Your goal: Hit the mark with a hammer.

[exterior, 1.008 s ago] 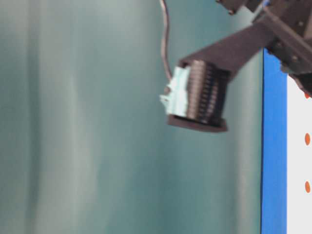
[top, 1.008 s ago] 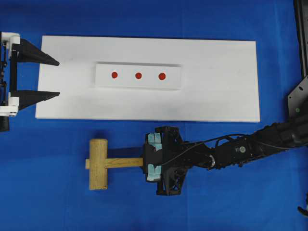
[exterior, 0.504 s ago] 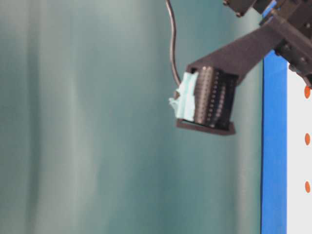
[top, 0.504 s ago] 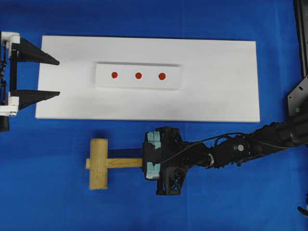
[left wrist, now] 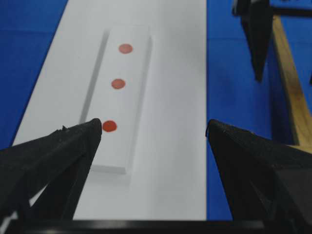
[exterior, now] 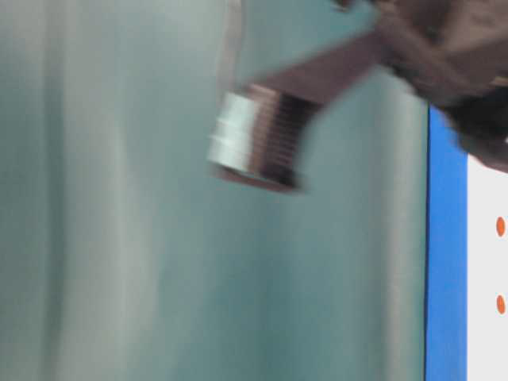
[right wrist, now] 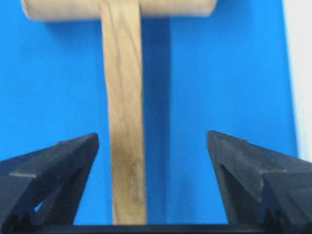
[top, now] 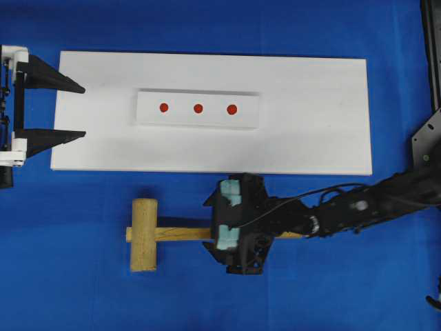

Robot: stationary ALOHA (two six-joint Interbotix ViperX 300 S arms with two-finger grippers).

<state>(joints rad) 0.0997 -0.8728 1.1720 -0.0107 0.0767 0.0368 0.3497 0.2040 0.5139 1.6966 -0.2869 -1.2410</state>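
Both right gripper (top: 222, 218) fingers (newly) astride hammer (top: 144, 234)

The overhead view looks straight down on the blue table surface (top: 69, 289) and the long white rectangular board (top: 310, 124). The table-level view sits low and close, blurred, catching only the board's edge at its right. The left wrist camera looks along the board over its three red round marks (left wrist: 118, 84). The right wrist camera looks closely down on the light-brown wooden mallet (right wrist: 124, 122), shared with the overhead view.

Light-brown hammer (top: 143, 234), blue cloth (top: 69, 276)
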